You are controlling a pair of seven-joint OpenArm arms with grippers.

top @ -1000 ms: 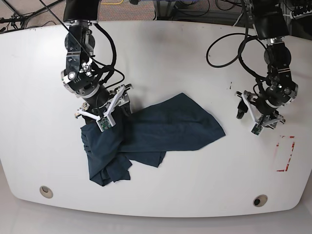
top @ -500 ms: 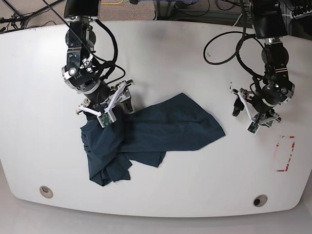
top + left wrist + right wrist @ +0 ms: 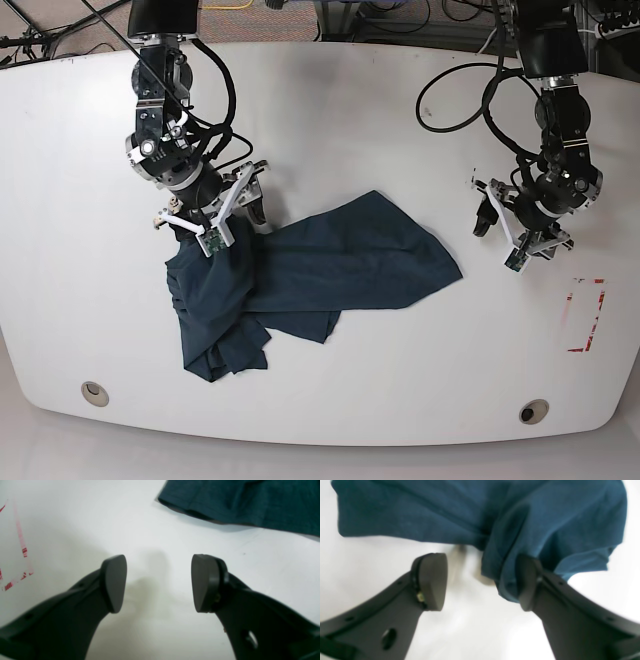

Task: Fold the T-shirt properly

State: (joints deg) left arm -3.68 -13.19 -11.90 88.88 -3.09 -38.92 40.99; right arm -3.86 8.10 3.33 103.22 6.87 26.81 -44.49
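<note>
t-shirt (image 3: 300, 275) crumpled on surface (image 3: 400, 120), long axis running from bunched lower corner to far tip. right end effector (image 3: 215, 215) at its upper edge, released, nearer; left end effector (image 3: 520, 225) well apart, released, empty.

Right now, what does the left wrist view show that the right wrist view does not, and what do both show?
Only the left wrist view: the red tape marks on the table, and the open left gripper over bare table, clear of the cloth.

Only the right wrist view: the open right gripper at the bunched folds, one finger above them, with nothing pinched.

Both: the dark T-shirt lying on the white table.
</note>
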